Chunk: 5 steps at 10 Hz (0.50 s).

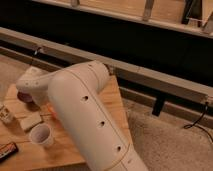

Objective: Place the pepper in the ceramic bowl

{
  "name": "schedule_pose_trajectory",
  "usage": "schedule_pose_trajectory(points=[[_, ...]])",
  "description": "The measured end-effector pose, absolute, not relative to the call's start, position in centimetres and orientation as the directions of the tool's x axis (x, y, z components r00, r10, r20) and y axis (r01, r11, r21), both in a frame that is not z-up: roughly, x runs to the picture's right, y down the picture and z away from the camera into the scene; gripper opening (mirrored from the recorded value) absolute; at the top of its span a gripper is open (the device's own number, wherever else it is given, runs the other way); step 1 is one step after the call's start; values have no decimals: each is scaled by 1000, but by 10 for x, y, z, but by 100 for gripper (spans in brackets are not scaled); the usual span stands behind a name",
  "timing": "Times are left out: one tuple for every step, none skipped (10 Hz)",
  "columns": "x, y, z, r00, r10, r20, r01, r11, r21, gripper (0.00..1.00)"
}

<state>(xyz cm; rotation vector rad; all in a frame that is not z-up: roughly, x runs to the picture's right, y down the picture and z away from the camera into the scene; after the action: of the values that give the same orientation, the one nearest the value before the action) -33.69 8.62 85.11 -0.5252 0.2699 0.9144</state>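
The pepper [52, 111] shows only as a thin orange-red sliver at the edge of my white arm [85, 115], held in my gripper just above the wooden table [116, 105]. The ceramic bowl [23, 96], dark maroon, sits just left of it, partly covered by the arm's rounded end [31, 84]. My gripper is hidden behind the arm, low over the table's left part, close to the bowl.
A white cup [41, 135] stands in front of the pepper. A pale beige block [30, 121] lies beside the cup. A small pale object [5, 114] and a dark flat packet [7, 150] are at the left edge. A dark wall with a metal rail runs behind the table.
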Motion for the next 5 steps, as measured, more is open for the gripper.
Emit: schedule_pose_trajectory(points=[[-339,73,841,587,693,-419,-810,499,-309,0],[-347,58,823,597,701,-389,-802,514,-305,0],[-353,52,815,606,702,-373,-795,525,-304,0],[-363,45,806,622,700,-352,-783,541,-307,0],[-372,40,801,637,694,-335,-770,559,-307,0]])
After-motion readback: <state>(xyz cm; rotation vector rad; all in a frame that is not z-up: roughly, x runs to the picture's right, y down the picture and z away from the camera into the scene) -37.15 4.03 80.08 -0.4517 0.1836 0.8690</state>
